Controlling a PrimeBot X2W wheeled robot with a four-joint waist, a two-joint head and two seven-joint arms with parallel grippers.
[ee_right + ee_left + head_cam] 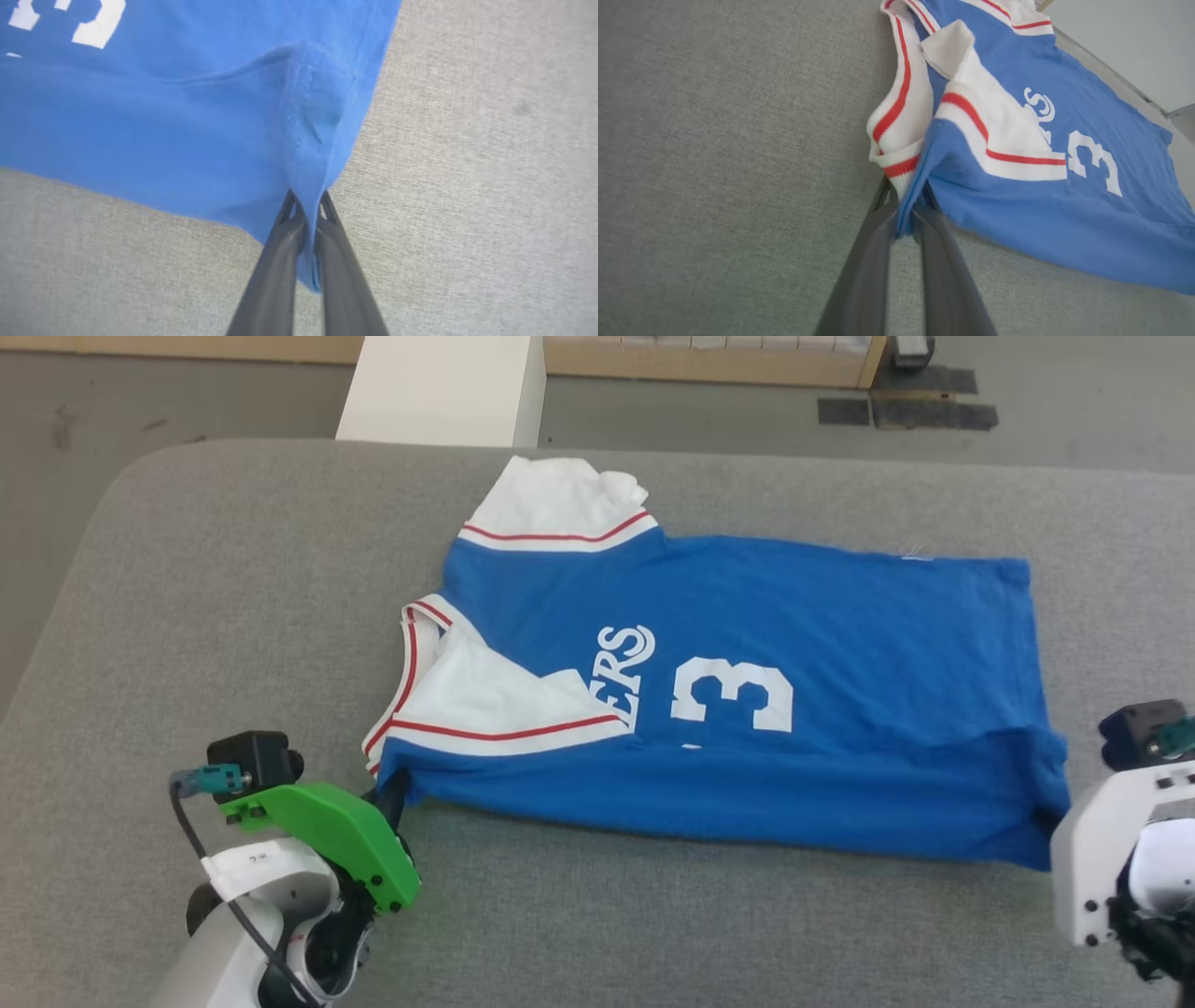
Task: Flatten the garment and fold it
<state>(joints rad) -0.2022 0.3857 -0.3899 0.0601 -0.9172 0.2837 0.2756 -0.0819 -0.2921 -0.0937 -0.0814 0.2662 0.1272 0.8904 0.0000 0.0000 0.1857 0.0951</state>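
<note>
A grey cloth-covered tabletop (233, 569) spans most of the head view. The blue jersey (794, 616) lies spread on it from the centre out toward 3 o'clock, with its neck end at 9 o'clock and its hem at 3 o'clock. The white "3" and the letters "ERS" sit sideways. One white shoulder panel (551, 499) with red stripes points to 12 o'clock. The other (485, 695) is folded over onto the blue, covering part of the lettering.

At 7 o'clock the left hand (903, 205) is closed tight on the near shoulder corner of the jersey, blue cloth pinched between its dark fingers (868, 261). At 4 o'clock the right hand (308, 205) is likewise clamped on the near hem corner, with the fabric bunched up between its fingers.
</note>
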